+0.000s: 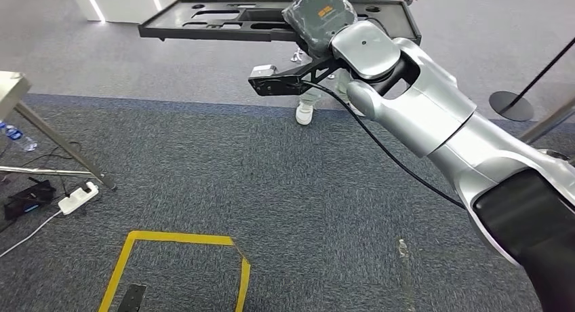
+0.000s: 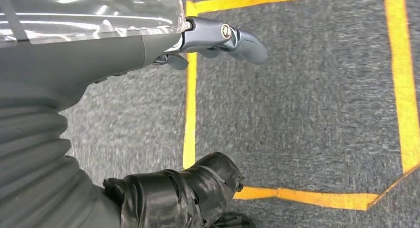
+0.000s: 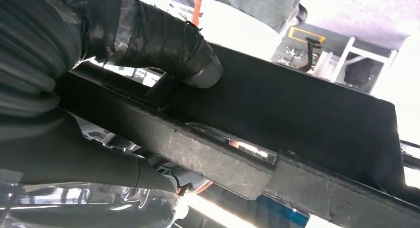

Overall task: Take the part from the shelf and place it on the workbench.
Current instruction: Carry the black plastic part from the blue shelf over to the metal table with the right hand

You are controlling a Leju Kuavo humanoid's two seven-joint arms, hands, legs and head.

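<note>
Looks stiff and flat, and likely light for its width, since one hand carries it. Long and wide, so apt to tip or swing at the far end. Best held near the middle of a long edge, or with a second hand under the far side. Hard, smooth plastic, so could slip.

Black tray-like part (image 1: 224, 19), long and flat, with a raised rim and sunken shapes cut into the top. Thick dark edge seen close in the right wrist view.

Up in the air now, held level over grey carpet (image 1: 237, 183), far from any table top. Right hand (image 1: 320, 17) clamped on its edge, thumb (image 3: 163, 42) pressed on one face. Left hand (image 2: 148, 54) hanging over yellow floor tape (image 2: 190, 109), fingers apart, holding nothing.
</note>
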